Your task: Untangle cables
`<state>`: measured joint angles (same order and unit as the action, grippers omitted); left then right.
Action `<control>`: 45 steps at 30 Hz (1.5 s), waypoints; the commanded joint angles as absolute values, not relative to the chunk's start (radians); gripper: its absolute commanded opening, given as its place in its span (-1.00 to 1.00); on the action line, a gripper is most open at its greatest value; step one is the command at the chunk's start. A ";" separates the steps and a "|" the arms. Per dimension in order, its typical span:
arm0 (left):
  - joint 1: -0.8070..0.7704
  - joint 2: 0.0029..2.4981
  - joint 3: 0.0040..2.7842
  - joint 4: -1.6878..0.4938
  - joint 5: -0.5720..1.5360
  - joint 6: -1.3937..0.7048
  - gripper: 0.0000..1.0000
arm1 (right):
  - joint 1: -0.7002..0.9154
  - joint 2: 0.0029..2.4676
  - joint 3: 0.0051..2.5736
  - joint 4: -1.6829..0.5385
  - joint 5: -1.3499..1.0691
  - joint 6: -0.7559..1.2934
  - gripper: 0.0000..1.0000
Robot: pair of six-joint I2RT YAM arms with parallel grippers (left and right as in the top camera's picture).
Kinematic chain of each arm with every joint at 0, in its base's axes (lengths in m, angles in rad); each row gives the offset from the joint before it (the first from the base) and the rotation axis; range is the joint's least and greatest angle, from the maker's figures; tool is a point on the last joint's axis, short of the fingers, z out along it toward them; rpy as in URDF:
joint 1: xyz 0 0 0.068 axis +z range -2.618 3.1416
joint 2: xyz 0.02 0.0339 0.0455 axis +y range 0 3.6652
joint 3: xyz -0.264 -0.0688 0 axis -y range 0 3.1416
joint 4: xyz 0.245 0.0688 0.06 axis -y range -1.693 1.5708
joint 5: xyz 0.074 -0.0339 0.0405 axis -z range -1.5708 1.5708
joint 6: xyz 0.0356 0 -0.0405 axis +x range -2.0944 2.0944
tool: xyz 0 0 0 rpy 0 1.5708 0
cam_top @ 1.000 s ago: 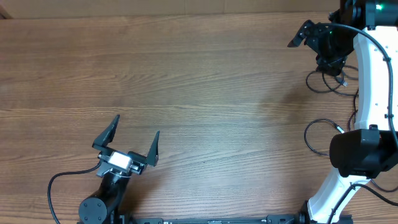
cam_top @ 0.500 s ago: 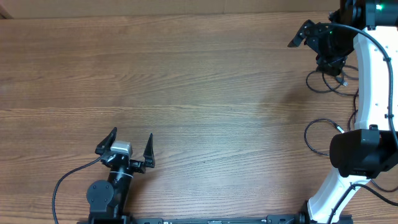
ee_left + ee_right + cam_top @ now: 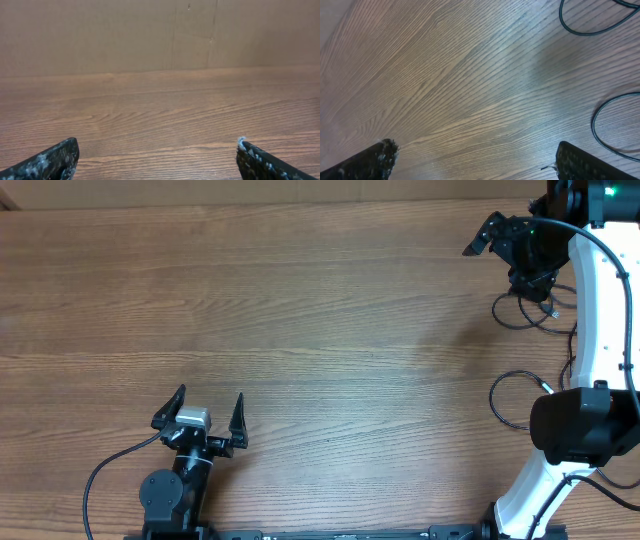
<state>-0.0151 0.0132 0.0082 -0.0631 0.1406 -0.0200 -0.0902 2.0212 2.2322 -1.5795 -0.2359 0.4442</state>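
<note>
Overhead, table (image 3: 320,330): brown wood grain, one arm at the near-left, one along the right edge.
Left gripper (image 3: 210,398): near-left part of the table, jaws spread wide, nothing between them, tips pointing toward the far edge.
Left wrist view: two dark fingertips (image 3: 55,160) in the bottom corners, only wood between them; plain tan wall (image 3: 150,35) beyond the far edge.
Right gripper (image 3: 476,146): at the far-right corner, jaws wide apart, gripping nothing; height above the wood not readable.
Cables (image 3: 493,400): thin black cords, loose loops on the right side, another cord at the left gripper's wrist.
Far loop (image 3: 499,315): just beside the right gripper, on its near side, partly hidden under the white arm link (image 3: 600,310).
Near loop: closer to the near edge, running up against the black joint housing (image 3: 585,425).
Plug (image 3: 545,387): small pale end at the near loop's top.
Right wrist view: two black arcs along the right side of the picture, neither between the jaws.
Crossing of loops: hidden by the white link, cannot tell.
</note>
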 commanded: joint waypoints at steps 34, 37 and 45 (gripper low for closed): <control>-0.014 0.004 0.005 -0.067 0.126 -0.026 1.00 | -0.091 2.010 2.245 -1.573 -0.186 0.432 1.00; -0.014 0.004 0.005 -0.067 0.126 -0.026 0.99 | -0.091 1.962 2.245 -1.573 -0.119 0.433 0.99; -0.014 0.004 0.005 -0.067 0.126 -0.026 0.99 | -0.062 1.787 2.245 -1.441 -0.078 0.432 1.00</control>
